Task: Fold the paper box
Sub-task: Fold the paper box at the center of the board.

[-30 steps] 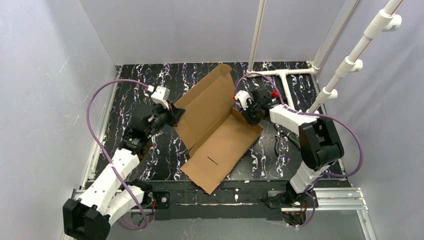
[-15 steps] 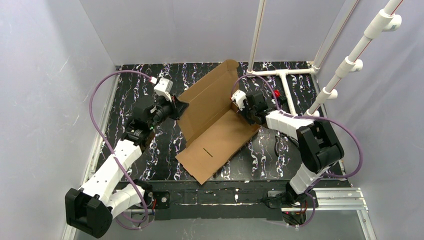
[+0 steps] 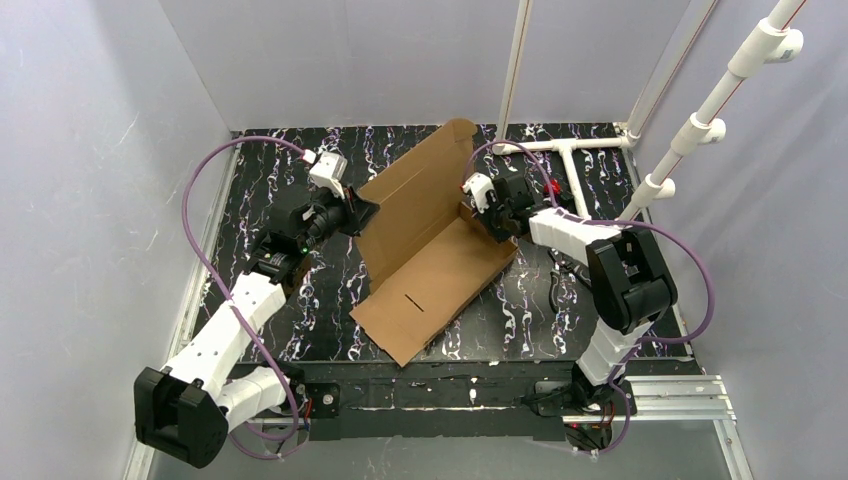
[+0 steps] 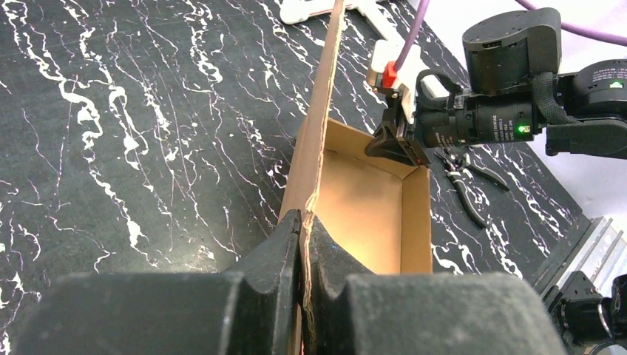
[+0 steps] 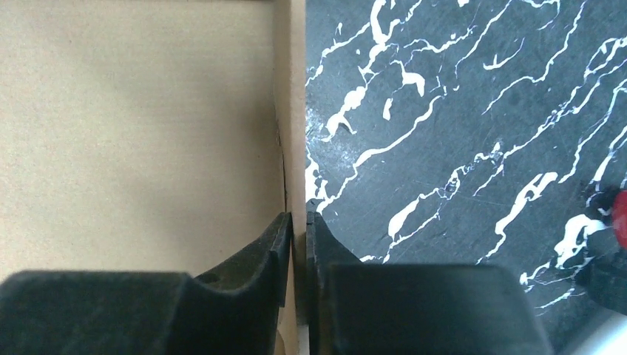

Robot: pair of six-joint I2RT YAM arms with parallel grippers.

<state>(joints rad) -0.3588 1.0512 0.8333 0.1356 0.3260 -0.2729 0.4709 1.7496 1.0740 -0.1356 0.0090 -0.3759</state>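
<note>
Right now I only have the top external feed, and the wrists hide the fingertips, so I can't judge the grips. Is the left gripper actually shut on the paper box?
Observer: Yes. The left wrist view shows the left gripper shut on the edge of the paper box's upright panel.
Operator: And the right one?
Observer: The right wrist view shows the right gripper shut on a thin cardboard edge, with cardboard on one side and the table on the other.
Operator: Is a corner formed there?
Observer: Yes. From the left wrist, two raised walls meet at a corner right by that gripper.
</note>
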